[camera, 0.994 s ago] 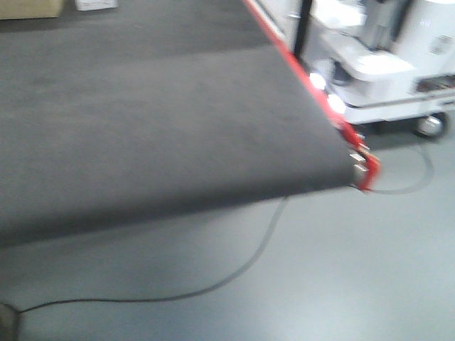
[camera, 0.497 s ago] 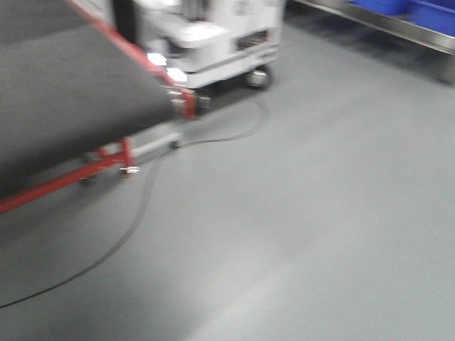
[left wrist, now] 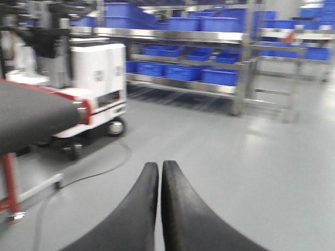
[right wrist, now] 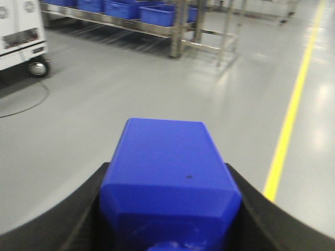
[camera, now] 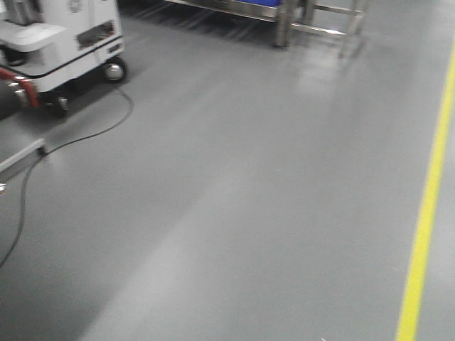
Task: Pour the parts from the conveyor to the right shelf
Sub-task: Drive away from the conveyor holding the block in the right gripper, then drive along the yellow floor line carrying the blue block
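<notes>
In the right wrist view my right gripper is shut on a bright blue plastic block, which fills the gap between the black fingers. In the left wrist view my left gripper is shut and empty, held above the floor. The conveyor, dark grey with a red edge, ends at the left of that view; only a red bit of it shows in the front view. The shelf, a steel rack with tiers of blue bins, stands across the floor; it also shows in the right wrist view and the front view.
A white wheeled machine stands beside the conveyor's end and shows in the front view. A black cable runs across the grey floor. A yellow line marks the floor at the right.
The front view has swung right: the conveyor belt slid out at the left, and the open floor, the shelf frame and the yellow line have come into view.
</notes>
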### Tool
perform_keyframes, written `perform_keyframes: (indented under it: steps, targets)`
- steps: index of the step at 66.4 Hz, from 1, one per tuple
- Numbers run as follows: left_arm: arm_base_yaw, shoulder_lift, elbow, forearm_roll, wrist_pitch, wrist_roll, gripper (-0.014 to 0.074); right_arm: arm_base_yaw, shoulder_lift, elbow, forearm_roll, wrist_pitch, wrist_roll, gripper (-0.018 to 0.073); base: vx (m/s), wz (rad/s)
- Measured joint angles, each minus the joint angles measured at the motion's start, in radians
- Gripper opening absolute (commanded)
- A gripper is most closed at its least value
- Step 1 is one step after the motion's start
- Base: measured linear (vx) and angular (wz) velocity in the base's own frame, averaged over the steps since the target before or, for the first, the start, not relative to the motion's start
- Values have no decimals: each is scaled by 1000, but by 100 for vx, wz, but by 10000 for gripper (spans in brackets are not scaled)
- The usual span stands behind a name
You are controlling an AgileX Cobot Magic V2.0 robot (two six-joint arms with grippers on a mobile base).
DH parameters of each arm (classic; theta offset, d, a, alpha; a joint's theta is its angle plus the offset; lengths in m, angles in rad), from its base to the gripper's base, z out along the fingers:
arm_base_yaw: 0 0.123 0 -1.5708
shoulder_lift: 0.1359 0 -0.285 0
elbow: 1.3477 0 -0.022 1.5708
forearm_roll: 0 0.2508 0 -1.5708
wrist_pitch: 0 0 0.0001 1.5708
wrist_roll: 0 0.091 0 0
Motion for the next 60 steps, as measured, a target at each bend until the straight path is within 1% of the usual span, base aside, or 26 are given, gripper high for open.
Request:
perform_keyframes:
  steps: [31,60]
  targets:
    - [0,0,0,0,0,0,-6,0,0,0,0,0,0,-5,-29,-62]
    - [0,0,0,0,0,0,-6,0,0,0,0,0,0,-5,-16,-56]
